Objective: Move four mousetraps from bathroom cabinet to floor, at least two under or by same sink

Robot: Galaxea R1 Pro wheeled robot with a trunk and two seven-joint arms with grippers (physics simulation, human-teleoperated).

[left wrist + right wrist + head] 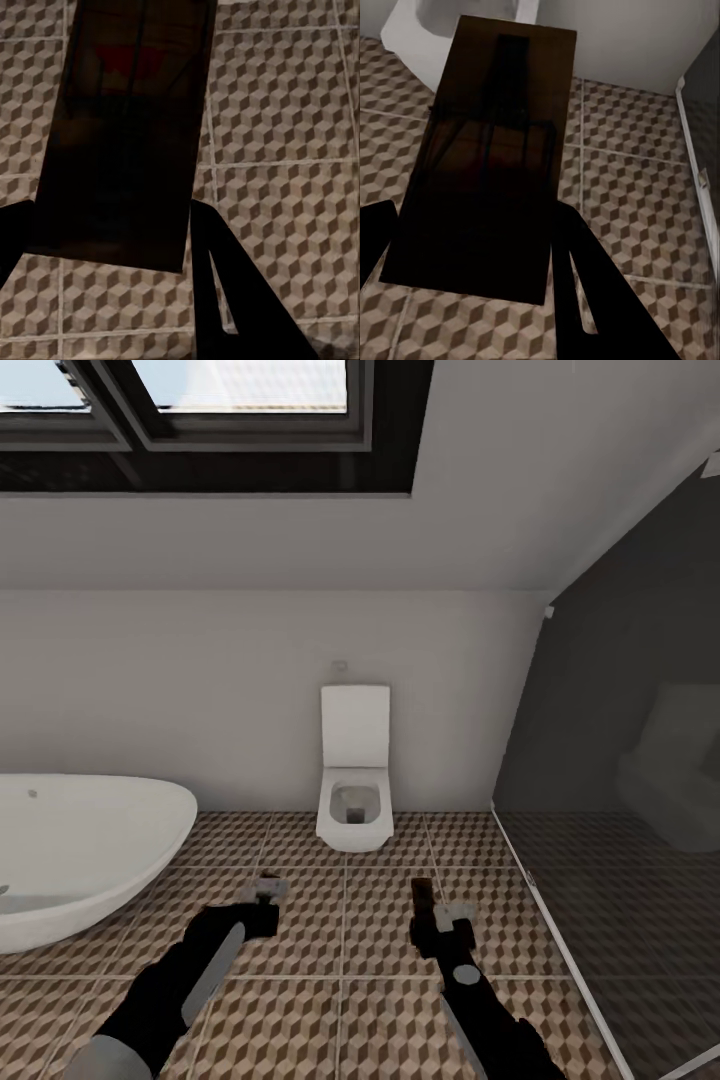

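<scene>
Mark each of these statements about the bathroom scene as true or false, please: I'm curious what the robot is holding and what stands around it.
1. Each gripper holds a flat dark brown wooden mousetrap: the left gripper holds the left mousetrap, the right gripper holds the right mousetrap. True.
2. The white boxy toilet has its lid shut. False: the lid stands up and the bowl is open.
3. The white oval bathtub lies on the robot's left. True.
4. The floor is plain white tile. False: it carries a brown and beige cube pattern.
5. The mousetraps already lie on the floor. False: both are in the grippers, above the tiles.
</scene>
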